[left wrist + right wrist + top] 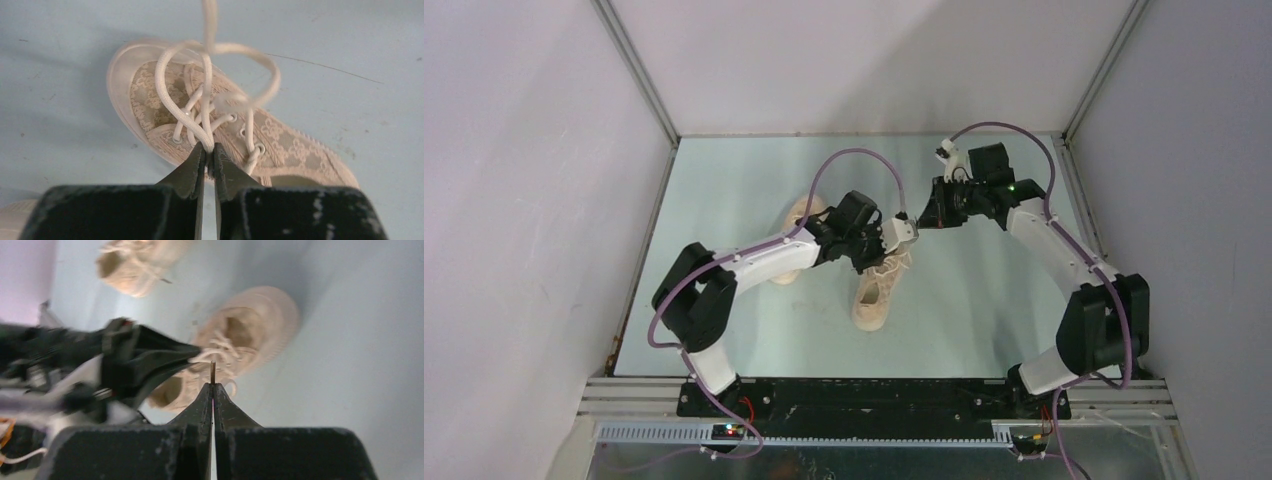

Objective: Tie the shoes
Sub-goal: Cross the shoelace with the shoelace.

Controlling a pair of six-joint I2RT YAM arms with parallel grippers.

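Left gripper, at the bottom centre of its own wrist view, has its black fingers pressed almost together on an off-white lace, pinching a doubled strand right at the tips. From the pinch the lace rises in a wide loop. One strand runs straight up out of the top of the frame.

Under the loop lies a cream-beige low-top fabric sneaker with a floral-patterned upper. It runs from upper left to lower right and sits flat on the pale blue-green tabletop.

Right gripper, at the bottom centre of its wrist view, is closed tight. A thin dark stub stands out from between its tips, and I cannot tell what it is. The left gripper reaches in from the left of that view, its tips farther from the camera than the stub.

From overhead, the right gripper's tips are just up and to the right of the left gripper, which is near the middle of the frame, over the sneaker's upper end. A second cream-beige sneaker lies left of centre, partly hidden by the left arm and apart from the first.
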